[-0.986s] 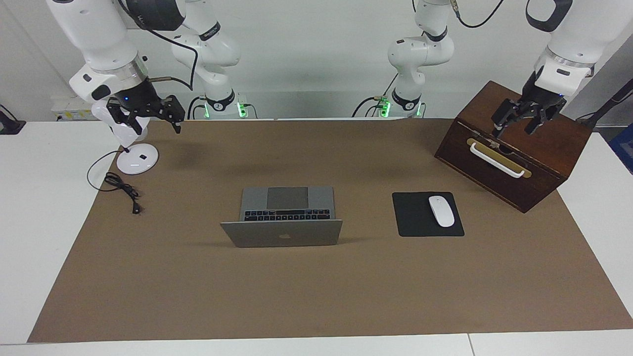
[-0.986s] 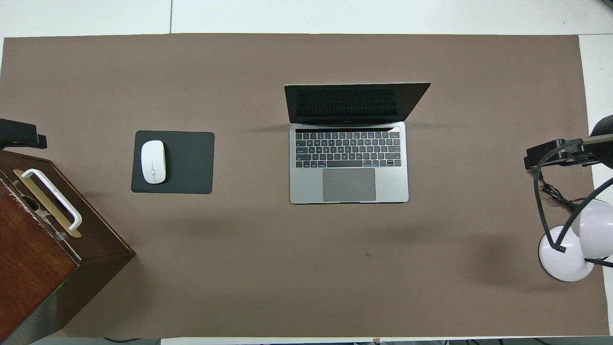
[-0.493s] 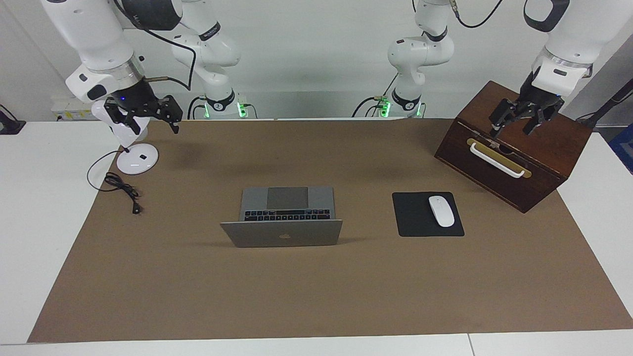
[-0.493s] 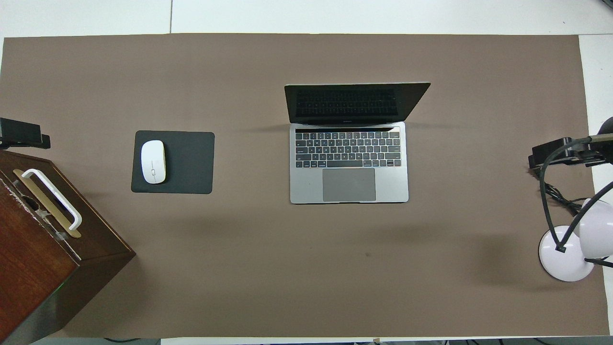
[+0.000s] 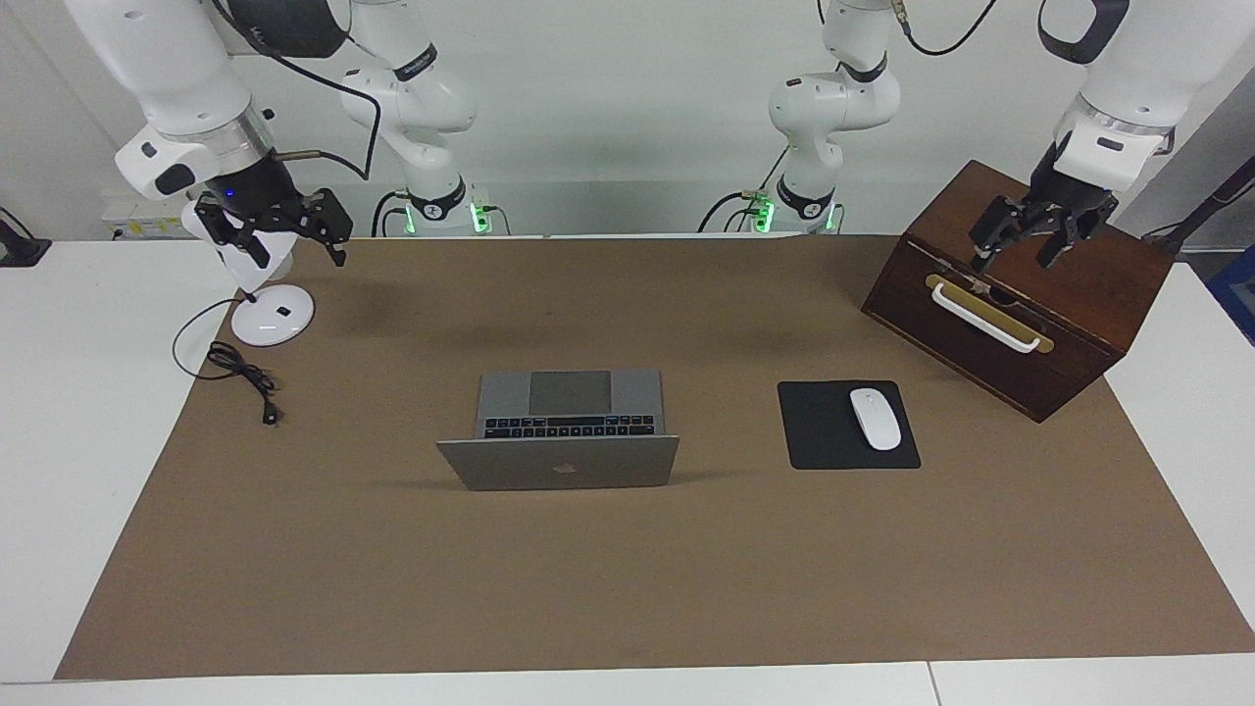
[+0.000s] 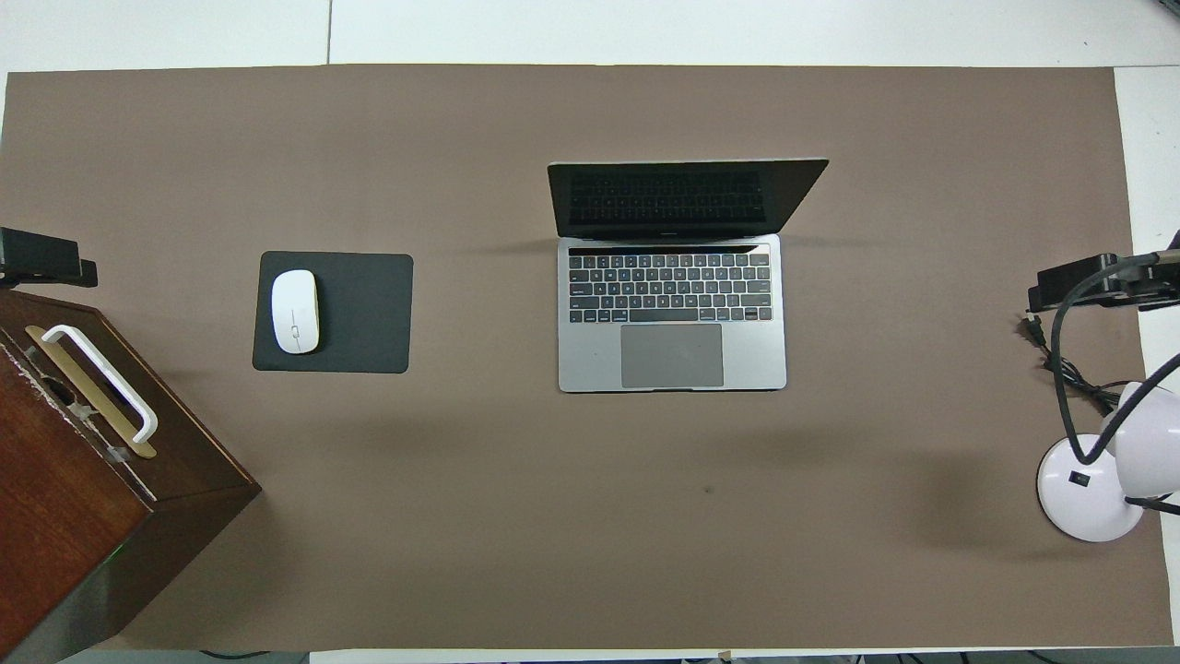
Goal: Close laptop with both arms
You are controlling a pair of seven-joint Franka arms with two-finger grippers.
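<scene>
The silver-grey laptop (image 5: pixel 559 463) stands open in the middle of the brown mat, with its lid up and its keyboard and trackpad toward the robots; it also shows in the overhead view (image 6: pixel 673 314). My right gripper (image 5: pixel 294 250) is open and empty, up in the air near the white lamp at the right arm's end of the table (image 6: pixel 1088 281). My left gripper (image 5: pixel 1015 257) is open and empty, over the top front edge of the wooden box (image 6: pixel 46 258). Both grippers are well apart from the laptop.
A dark wooden box (image 5: pixel 1020 294) with a white handle stands at the left arm's end. A black mouse pad (image 5: pixel 824 431) with a white mouse (image 5: pixel 875 419) lies beside the laptop. A white lamp (image 5: pixel 272 316) and its black cable (image 5: pixel 240 373) are at the right arm's end.
My right gripper has drifted a little outward toward the right arm's table end. My left gripper has stayed nearly still over the box. The laptop has not moved.
</scene>
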